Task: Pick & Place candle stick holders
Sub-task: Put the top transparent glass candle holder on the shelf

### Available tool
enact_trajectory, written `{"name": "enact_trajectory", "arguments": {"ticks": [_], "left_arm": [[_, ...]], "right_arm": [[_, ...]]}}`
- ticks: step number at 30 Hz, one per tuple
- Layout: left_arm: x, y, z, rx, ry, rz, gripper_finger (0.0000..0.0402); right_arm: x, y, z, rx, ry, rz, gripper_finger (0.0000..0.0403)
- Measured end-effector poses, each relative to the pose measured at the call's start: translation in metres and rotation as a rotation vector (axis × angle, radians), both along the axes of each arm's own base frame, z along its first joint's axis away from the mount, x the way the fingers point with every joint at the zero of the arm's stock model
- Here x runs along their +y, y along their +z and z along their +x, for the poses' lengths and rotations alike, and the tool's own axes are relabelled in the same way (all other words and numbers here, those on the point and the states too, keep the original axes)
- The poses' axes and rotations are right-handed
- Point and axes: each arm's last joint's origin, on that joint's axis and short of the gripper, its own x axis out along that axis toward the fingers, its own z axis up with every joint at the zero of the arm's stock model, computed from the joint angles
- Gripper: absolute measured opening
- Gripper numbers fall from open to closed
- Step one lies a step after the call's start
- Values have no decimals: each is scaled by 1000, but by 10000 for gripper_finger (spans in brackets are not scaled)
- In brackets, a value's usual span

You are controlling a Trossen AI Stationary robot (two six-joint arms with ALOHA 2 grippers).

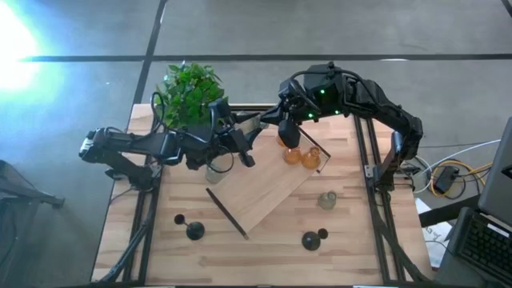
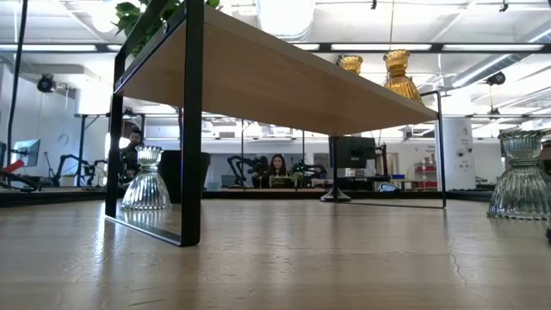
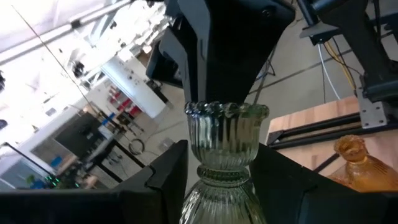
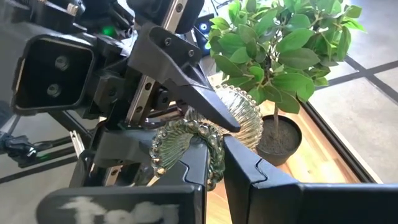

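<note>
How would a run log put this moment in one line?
left gripper: part open around pale glass holder | right gripper: shut on its rim | amber holders: on wooden shelf

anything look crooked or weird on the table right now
The wooden shelf sits turned at a diagonal to the edges of the table. The pale glass holder in the jaws of the right gripper looks tipped over sideways, seen from the right wrist.

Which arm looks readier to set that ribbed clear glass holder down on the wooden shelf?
Right, I'd say. Its pincer is already clamped on the glass holder, lifted up right beside the wooden shelf. The left pincer is part open around it but holds nothing.
</note>
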Motion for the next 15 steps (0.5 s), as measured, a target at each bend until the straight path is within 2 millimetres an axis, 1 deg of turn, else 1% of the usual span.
{"name": "enact_trajectory", "arguments": {"ticks": [2, 5, 10, 12, 15], "left_arm": [[0, 2, -1, -5, 8, -28, 181], [1, 2, -2, -6, 27, -38, 211], [2, -2, 1, 43, 48, -1, 265], [2, -5, 4, 67, 52, 25, 277], [2, -6, 7, 81, 62, 49, 281]], "right_arm": [[0, 0, 0, -1, 1, -1, 19], [0, 1, 0, -7, 4, -2, 19], [1, 1, -1, -10, 13, -1, 19], [1, 2, -2, -12, 15, -1, 19], [2, 2, -2, -13, 16, 0, 19]]}}
